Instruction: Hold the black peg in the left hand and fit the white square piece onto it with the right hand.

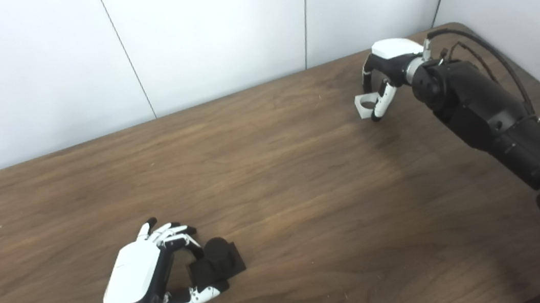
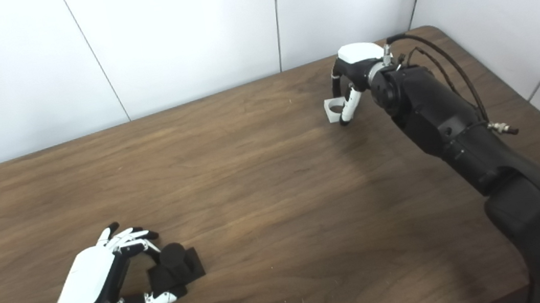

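**Both parts at the robot hands, well apart on the table**

Table: dark wood-grain top, spans the whole view. White panelled wall runs along its far edge and down past the far right corner.

Right arm: black, bulky, with cables looped over its upper side. It comes in from the bottom right and reaches to the far right corner region of the table.

Left robot hand: near the front edge, left of centre, white back turned up. Fingers and thumb are curled around the black peg, narrow, with fingertips at the peg's far side and the thumb at its near side. Contact looks real, but whether the grip is firm cannot be told.

Right robot hand: near the far edge, toward the far right corner, palm down, fingers hooked downward. Narrow closure on the white square piece, with the thumb just beside its right edge.

Black peg: round stub on a flat square base. Base appears to rest on the table, near the front edge.

White square piece: small, with a round hole through it. It sits tilted at the right fingertips, low over the table; whether it touches the surface cannot be told.
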`<state>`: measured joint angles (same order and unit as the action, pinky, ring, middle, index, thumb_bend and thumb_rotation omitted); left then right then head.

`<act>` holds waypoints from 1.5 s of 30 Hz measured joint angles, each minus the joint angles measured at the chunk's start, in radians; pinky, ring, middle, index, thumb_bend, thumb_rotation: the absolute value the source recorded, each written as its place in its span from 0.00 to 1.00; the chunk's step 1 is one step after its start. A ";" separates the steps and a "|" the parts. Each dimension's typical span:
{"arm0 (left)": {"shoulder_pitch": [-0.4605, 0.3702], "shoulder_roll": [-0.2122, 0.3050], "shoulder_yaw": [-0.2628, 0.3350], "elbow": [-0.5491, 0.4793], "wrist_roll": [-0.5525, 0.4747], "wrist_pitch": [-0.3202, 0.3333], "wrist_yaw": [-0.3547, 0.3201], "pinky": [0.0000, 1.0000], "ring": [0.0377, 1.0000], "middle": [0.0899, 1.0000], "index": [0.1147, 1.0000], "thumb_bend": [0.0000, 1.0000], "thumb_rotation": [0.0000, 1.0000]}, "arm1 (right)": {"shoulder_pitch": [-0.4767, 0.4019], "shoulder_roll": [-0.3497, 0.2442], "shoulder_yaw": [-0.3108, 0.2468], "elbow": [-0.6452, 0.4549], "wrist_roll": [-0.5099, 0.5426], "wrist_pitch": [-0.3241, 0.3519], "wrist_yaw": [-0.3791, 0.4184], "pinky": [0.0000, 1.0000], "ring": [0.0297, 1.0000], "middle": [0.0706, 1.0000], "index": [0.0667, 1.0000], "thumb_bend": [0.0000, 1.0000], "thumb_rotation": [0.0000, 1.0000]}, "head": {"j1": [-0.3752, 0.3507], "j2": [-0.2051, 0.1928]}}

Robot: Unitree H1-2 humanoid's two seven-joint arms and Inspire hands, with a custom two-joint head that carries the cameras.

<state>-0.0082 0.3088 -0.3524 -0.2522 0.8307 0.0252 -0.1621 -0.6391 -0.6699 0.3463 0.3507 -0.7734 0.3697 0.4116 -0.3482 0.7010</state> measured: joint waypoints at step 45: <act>-0.015 -0.055 -0.041 0.009 0.064 0.051 -0.001 1.00 0.90 0.77 0.42 0.52 0.06 | 0.085 0.062 -0.021 -0.850 0.117 -0.136 0.392 0.87 0.92 0.75 0.45 0.52 0.13 | 0.348 0.044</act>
<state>-0.0232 0.2541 -0.3935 -0.2436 0.8946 0.0761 -0.1636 -0.5541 -0.6076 0.3251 -0.4997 -0.6562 0.2340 0.8033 -0.0001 0.7455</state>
